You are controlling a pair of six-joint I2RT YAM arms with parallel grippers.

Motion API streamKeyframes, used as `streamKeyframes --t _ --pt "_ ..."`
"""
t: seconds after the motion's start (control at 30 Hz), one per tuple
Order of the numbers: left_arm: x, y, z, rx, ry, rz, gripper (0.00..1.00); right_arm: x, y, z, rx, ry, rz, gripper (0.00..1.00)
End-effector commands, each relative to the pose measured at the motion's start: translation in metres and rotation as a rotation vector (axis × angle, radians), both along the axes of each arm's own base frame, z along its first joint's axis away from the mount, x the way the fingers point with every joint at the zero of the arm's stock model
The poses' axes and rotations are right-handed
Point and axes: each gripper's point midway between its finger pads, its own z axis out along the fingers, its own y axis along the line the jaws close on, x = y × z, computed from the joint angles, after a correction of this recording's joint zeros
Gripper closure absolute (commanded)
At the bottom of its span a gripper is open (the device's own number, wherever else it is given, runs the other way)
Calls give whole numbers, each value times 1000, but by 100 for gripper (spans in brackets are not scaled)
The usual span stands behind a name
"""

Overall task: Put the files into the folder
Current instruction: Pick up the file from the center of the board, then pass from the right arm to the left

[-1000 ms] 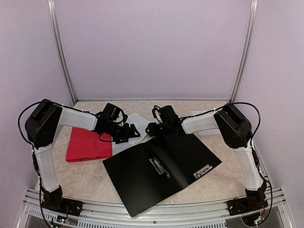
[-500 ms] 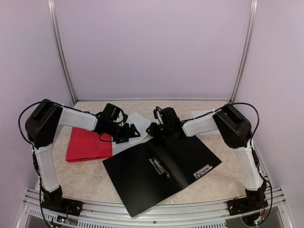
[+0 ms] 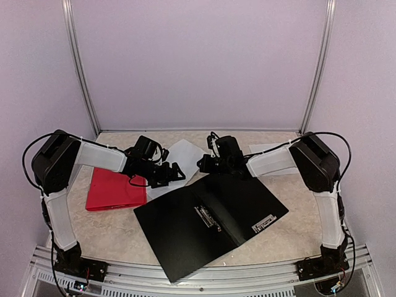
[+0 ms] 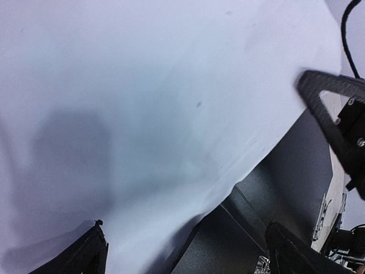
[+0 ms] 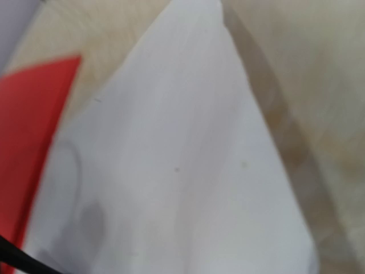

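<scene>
You have a red folder (image 3: 112,190) lying flat at the left of the beige marbled table (image 3: 111,234), with lilac walls (image 3: 198,62) behind and at both sides, a metal post (image 3: 79,68) in each rear corner, and a ribbed aluminium rail (image 3: 204,282) along the near edge.

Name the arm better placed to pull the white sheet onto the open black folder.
Right. The right gripper is shut at the sheet edge, apparently pinching it, beside the folder. The left gripper hangs open over the sheet.
</scene>
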Motion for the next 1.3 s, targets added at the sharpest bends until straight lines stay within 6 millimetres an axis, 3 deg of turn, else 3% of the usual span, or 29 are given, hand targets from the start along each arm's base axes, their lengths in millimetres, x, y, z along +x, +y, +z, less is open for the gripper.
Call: streamKeyframes --t 0.0,0.2,0.37,0.5,0.63,0.73,0.97,1.1,1.27 --pt "-5 10 20 38 -61 -10 4 19 -32 79 58 -178 -61 100" --pt "-6 17 76 15 -210 -10 1 1 -40 143 50 -327 16 100" --pt "-19 22 136 -5 -378 -57 1 -37 -44 197 -2 -454 153 100" --pt "-32 33 185 -2 -527 -68 1 -70 -46 223 -63 -496 261 100" --pt "-50 41 222 -2 -624 -78 1 -112 -44 232 -127 -473 391 100" --pt "-67 41 235 0 -667 -139 1 -151 -38 238 -141 -464 489 100" --pt "-111 26 223 -14 -707 -333 3 -232 -39 238 -224 -442 657 100" --pt "-128 26 215 -11 -737 -397 2 -259 -53 249 -266 -441 680 100" --pt "-139 18 200 -49 -686 -451 1 -268 -77 263 -240 -425 620 100"
